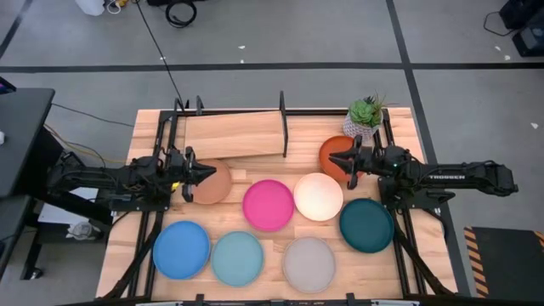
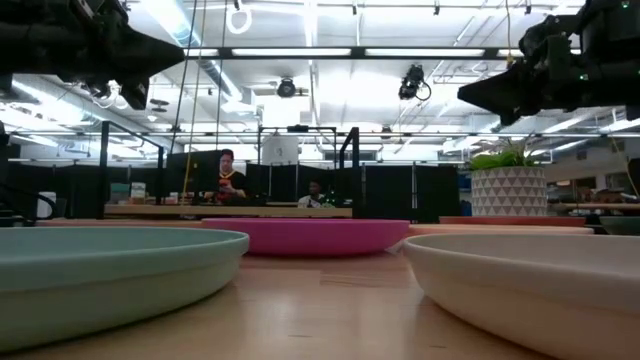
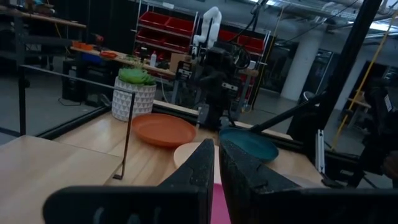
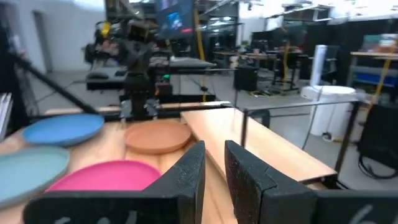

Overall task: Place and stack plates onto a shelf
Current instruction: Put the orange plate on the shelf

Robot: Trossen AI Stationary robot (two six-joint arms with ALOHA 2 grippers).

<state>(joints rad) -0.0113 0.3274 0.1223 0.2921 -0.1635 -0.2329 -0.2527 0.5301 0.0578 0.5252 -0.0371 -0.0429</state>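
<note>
The plates lie flat on the slatted table in the high view: tan [image 1: 217, 189], magenta [image 1: 269, 205], cream [image 1: 319, 196], dark teal [image 1: 367, 224], blue [image 1: 181, 249], pale blue [image 1: 237, 258], grey [image 1: 308, 264] and orange [image 1: 337, 146]. The shelf [image 1: 234, 134] stands at the far edge and holds no plate. My left gripper [image 1: 204, 172] [image 3: 217, 149] hovers shut over the tan plate's left part. My right gripper [image 1: 333, 159] [image 4: 214, 149] hovers slightly open over the orange plate. In the low view both grippers hang well above the table.
A small white pot with a green plant [image 1: 365, 116] stands at the far right corner, just behind the orange plate. An upright black divider [image 1: 282, 126] rises at the shelf's right end. People sit at desks in the room beyond the table [image 2: 228, 175].
</note>
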